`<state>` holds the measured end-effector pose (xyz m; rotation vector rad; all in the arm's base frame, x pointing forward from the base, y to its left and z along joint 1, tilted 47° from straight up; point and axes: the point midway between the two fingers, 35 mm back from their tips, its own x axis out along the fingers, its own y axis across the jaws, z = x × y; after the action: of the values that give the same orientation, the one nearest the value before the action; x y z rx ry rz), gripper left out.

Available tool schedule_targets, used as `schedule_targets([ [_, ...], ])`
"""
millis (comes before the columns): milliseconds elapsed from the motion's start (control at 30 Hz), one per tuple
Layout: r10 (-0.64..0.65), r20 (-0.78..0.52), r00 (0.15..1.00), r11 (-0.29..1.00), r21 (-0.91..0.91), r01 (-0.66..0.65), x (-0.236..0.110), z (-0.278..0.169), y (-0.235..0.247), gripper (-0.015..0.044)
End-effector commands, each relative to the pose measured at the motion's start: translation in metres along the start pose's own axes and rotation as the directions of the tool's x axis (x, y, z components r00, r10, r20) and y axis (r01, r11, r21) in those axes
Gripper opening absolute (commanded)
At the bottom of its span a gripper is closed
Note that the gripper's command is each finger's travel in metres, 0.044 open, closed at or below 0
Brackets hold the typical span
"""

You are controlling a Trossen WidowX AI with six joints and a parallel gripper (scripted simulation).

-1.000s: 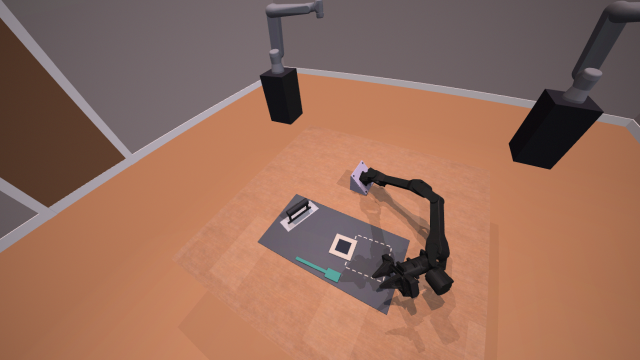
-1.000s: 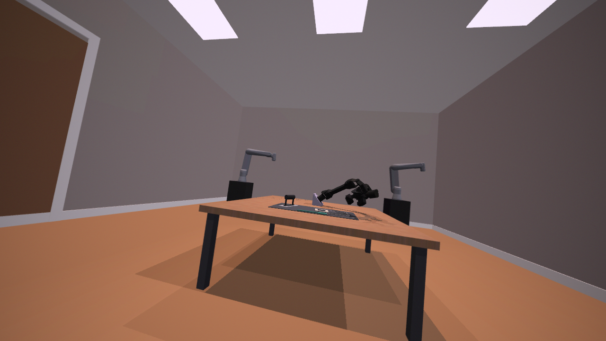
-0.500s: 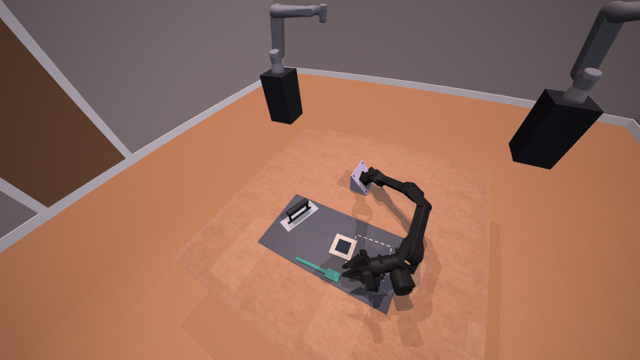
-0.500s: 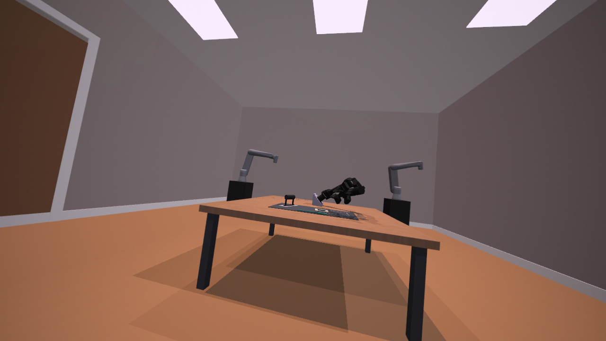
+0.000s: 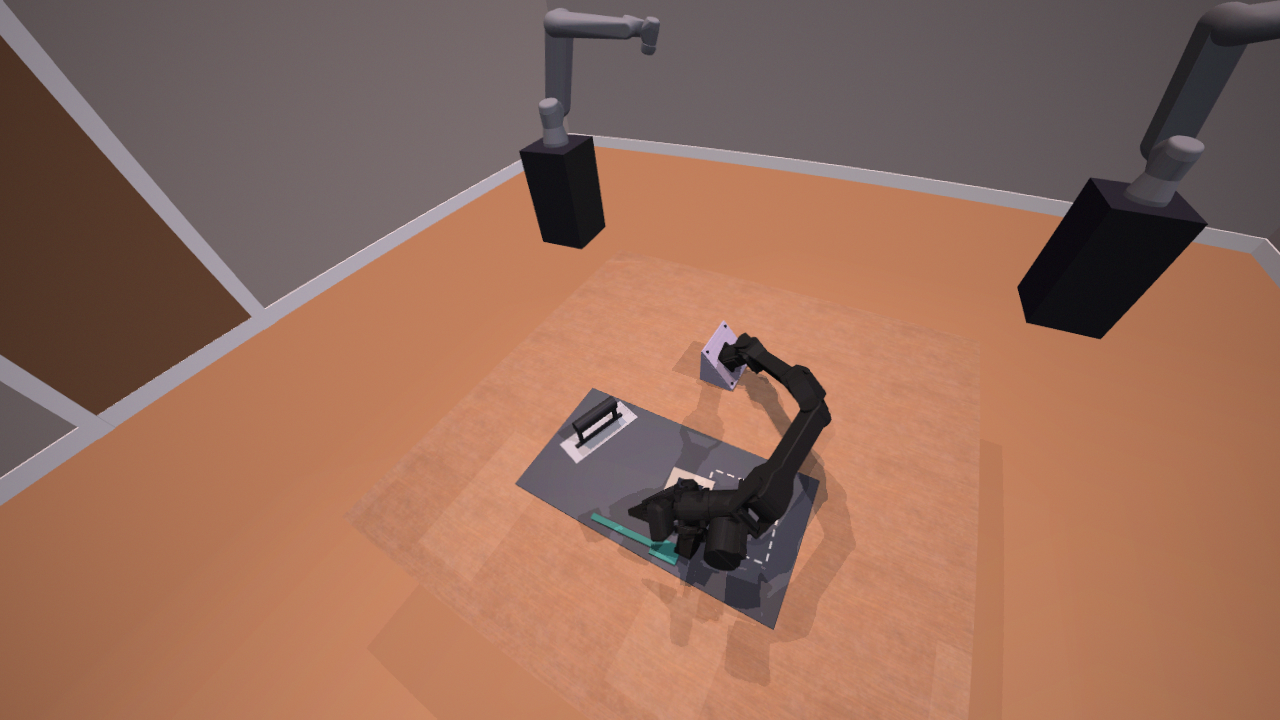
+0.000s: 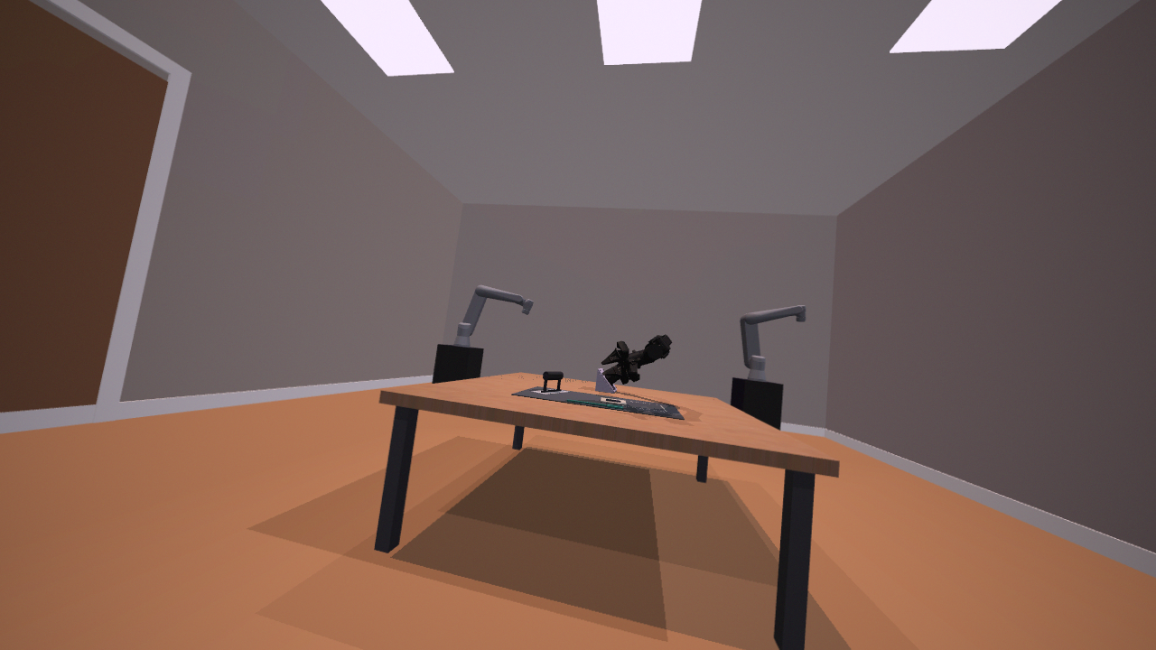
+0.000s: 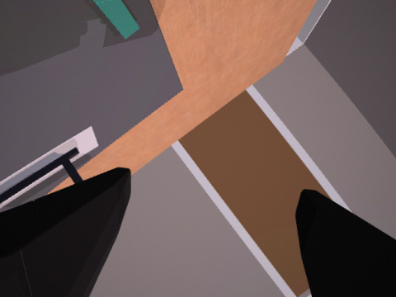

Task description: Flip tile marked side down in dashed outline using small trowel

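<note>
The teal trowel [image 5: 626, 534] lies flat on the dark mat [image 5: 572, 474] [image 7: 82, 94] [image 6: 565, 394] near its front edge. My gripper [image 5: 639, 513] [image 6: 616, 349] [image 7: 214, 191] is open and empty. It hangs in the air above the mat, over the trowel and apart from it. The cream tile [image 5: 691, 477] lies on the mat left of the dashed outline [image 5: 726, 475]; my arm hides most of it, so I cannot tell which side faces up. The arm also covers much of the outline.
A black handle on a white plate [image 5: 597, 419] [image 6: 552, 378] [image 7: 55, 162] stands at the mat's far left corner. My arm's wedge mount [image 5: 718, 353] sits behind the mat. Two grey arms on black pedestals [image 5: 563, 188] [image 5: 1109, 255] stand beyond the wooden table [image 5: 501, 573] [image 7: 231, 22].
</note>
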<state>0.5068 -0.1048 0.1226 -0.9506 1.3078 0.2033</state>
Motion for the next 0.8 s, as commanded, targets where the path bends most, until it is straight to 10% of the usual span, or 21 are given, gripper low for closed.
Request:
schedule_targets([
  [0,0.086,-0.002,0.996,0.995,0.054,-0.085,0.021,-0.016,0.003,0.027],
  [767,0.563,0.105,0.82,0.724,0.416,-0.55,0.12,-0.117,0.051,0.027],
])
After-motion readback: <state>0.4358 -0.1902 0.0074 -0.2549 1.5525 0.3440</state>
